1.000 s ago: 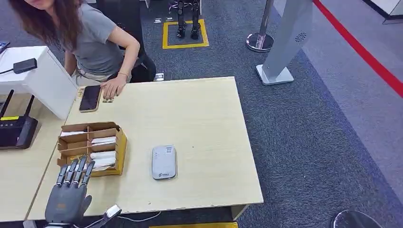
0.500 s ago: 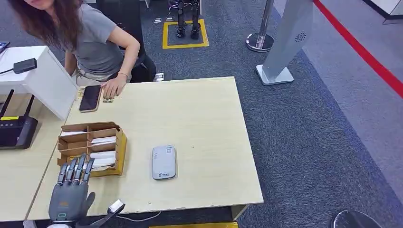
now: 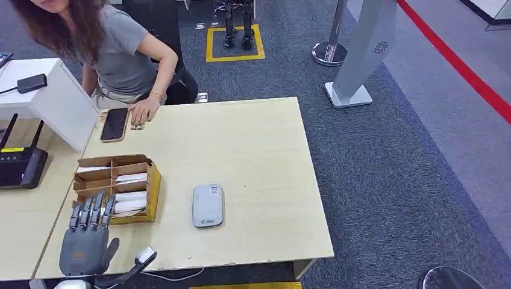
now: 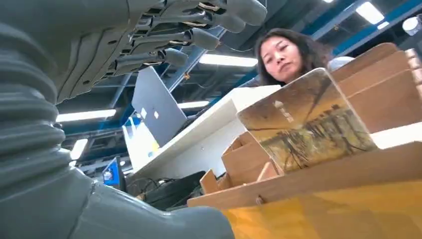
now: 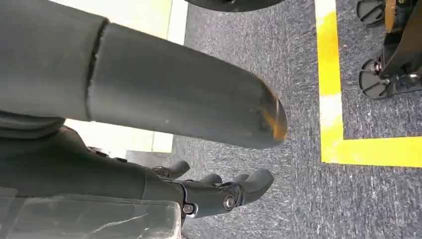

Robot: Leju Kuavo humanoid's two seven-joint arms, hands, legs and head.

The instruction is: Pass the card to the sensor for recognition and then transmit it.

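- head view: we are at the pickup step. our left hand (image 3: 87,238) hovers at the near left of the table (image 3: 259,150), fingers spread and straight, holding nothing, fingertips at the near edge of the cardboard box (image 3: 114,186). the white cards (image 3: 129,201) lie in the box's compartments. the grey sensor (image 3: 208,205) lies flat to the right of the box, apart from it. a person (image 3: 114,54) leans at the far left, a hand beside a phone (image 3: 114,124).
- we judge no card is taken yet; next the fingers must dip into a compartment and pinch one card, then carry it right to the sensor.
- left wrist view: from low down we see what the head view hides: a picture card (image 4: 303,122) stands tilted against a divider, and the open fingers (image 4: 194,37) hang above it, not touching.
- right wrist view: our right hand (image 5: 219,191) hangs over the carpet beside a yellow floor line (image 5: 331,99), fingers loosely curled; it holds nothing.
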